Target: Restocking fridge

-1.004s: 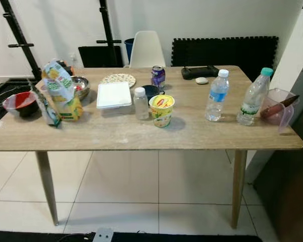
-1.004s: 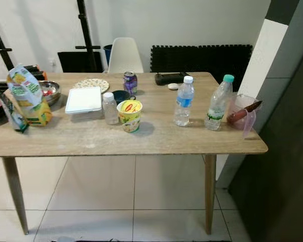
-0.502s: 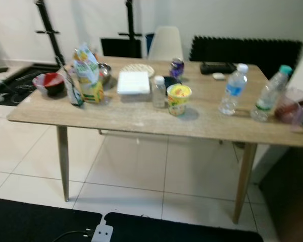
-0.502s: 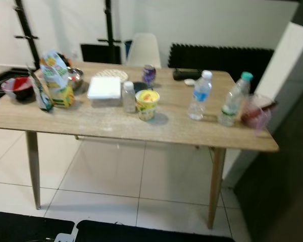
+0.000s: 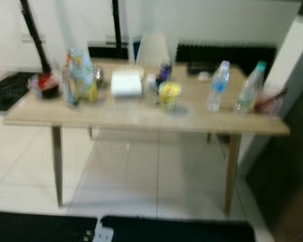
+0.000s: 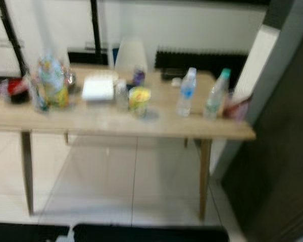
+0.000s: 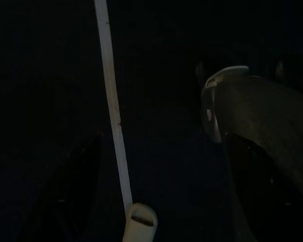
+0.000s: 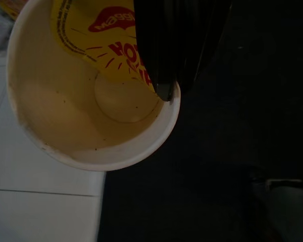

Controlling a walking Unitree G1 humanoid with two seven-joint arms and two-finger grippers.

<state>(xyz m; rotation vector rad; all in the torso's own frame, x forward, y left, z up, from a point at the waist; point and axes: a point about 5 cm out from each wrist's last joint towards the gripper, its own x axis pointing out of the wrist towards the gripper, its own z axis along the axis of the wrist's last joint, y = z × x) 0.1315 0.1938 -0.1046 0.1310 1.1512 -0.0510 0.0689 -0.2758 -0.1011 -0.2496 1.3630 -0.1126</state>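
Standing back from the table, the robot should steady itself before reaching, since the head views are blurred. Left to right sit a red bowl, a snack bag, a white box, a yellow cup and two water bottles. The right gripper pinches the rim of an empty noodle cup whose lid reads "Maggi". The left gripper hangs in shade; its state I cannot tell.

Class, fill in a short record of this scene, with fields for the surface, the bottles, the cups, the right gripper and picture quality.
surface: wooden table
bottles: blue-label bottle and green-cap bottle, towards the table's right end
table cup: yellow cup, mid-table
right gripper: fingers on the rim of an empty cup, above the floor
quality: head views blurred
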